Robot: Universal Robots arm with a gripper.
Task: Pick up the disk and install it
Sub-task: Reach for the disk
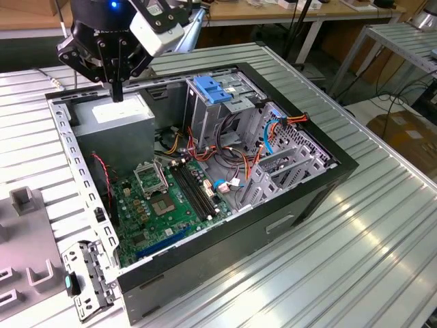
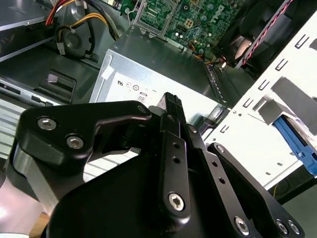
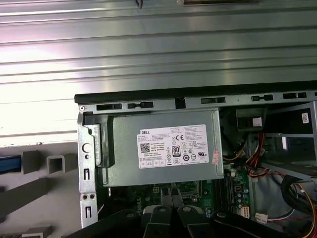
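Jaws hang together and empty above the power supply (image 1: 113, 116) inside the open case (image 1: 225, 256). Disk (image 3: 10, 164) not yet taken. Its blue frame appears to lie in the grey fixture (image 3: 54, 163) beside the case on the surface (image 1: 382, 232), likely staged there for pickup.

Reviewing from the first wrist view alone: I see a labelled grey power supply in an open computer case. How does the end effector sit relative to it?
Observer: In the exterior view the end effector hangs over the power supply, tip pointing down.
Operator: Holding anything?
Observer: No. In the second wrist view its fingers are pressed together with nothing between them.
Operator: Any drive cage?
Observer: Yes. The exterior view shows a tall metal cage with a blue handle, toward the exterior view's right of the power supply.
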